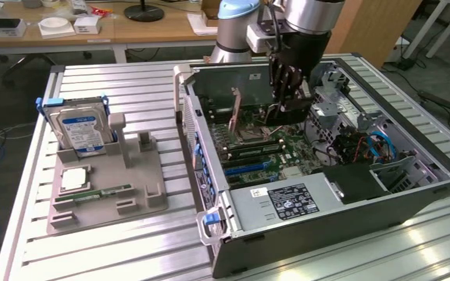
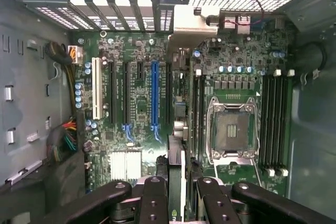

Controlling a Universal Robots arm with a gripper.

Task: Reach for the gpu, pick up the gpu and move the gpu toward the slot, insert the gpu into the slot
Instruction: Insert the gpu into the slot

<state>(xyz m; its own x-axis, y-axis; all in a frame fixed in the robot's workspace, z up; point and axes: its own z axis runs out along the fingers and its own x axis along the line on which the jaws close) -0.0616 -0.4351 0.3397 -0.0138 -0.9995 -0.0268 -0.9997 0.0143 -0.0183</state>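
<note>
My gripper [image 1: 293, 108] reaches down into the open computer case [image 1: 412, 193], low over the green motherboard [image 1: 287, 155]. In the wrist view the gripper [image 2: 178, 182] is shut on the gpu [image 2: 177, 142], a thin dark card seen edge-on between the two black fingers [image 2: 155, 198]. The card runs away from the fingers to its silver end bracket [image 2: 191, 24] at the case's rear wall. It lies parallel to the blue connector [image 2: 154, 95] and just beside it. The slot straight under the card is hidden by the card's own edge.
White and black connectors [image 2: 96, 87] lie past the blue one. The square processor socket [image 2: 231, 129] and memory slots [image 2: 275, 124] flank the card's other side. Cables [image 2: 65, 135] bunch near one wall. Outside the case, a grey holder [image 1: 123, 193] carries a hard drive [image 1: 84, 132].
</note>
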